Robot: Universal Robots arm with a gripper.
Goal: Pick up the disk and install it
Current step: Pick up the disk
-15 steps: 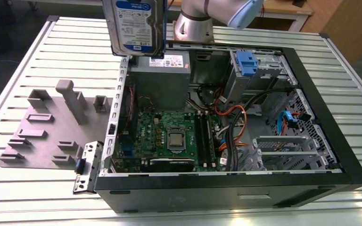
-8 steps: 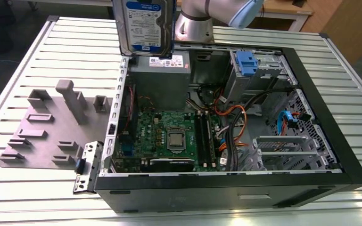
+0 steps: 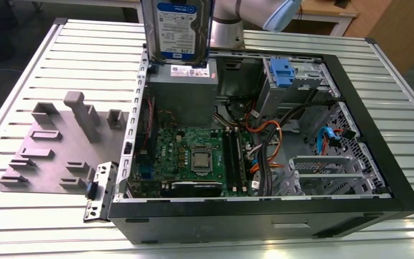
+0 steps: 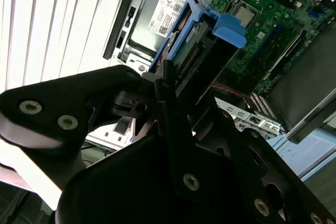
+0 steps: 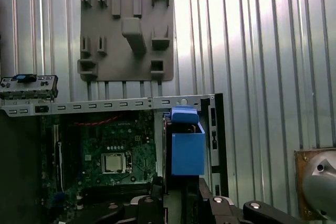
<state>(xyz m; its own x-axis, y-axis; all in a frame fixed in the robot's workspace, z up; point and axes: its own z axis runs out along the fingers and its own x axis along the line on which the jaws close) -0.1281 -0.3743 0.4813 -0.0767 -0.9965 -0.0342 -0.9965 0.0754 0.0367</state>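
Across the slatted metal table (image 3: 34,54) lies the open computer case (image 3: 379,178), side panel off and its interior facing up. On the exterior view's left, just beside the case, sits a grey fixture plate (image 3: 49,156) with raised blocks.

Inside the case:
- The power supply (image 3: 185,91) sits in the far corner on the exterior view's left.
- The motherboard (image 3: 192,156) lies nearer, with the processor bare in its socket (image 3: 200,159).
- A drive cage with a blue latch (image 3: 282,73) stands at the far side, toward the exterior view's right.
- A bare metal bracket (image 3: 325,167) sits nearer on that side.
- Orange cables (image 3: 264,129) loop between the board and these bays.

The disk (image 3: 176,29) hangs upright above the power supply, clear of the case rim, with its label facing the exterior camera. The gripper (image 4: 186,90) has its fingers clamped on the disk's upper part. In the second wrist view the carrier's blue tabs and the connector end face up, beside the fingers.

Judgement: the pick looks done and the step in hand is the carry toward a bay. Which bay takes the carrier I cannot tell.

To do the carry well:
- Keep the clamp firm, since an upright slab held by one end can swing or slip.
- Travel above the rim and above the cable loops.
- Hold the carrier rails square to the bay opening, as a skewed entry would likely jam the plastic frame.
- Watch the lower end, since it leads and would strike first.
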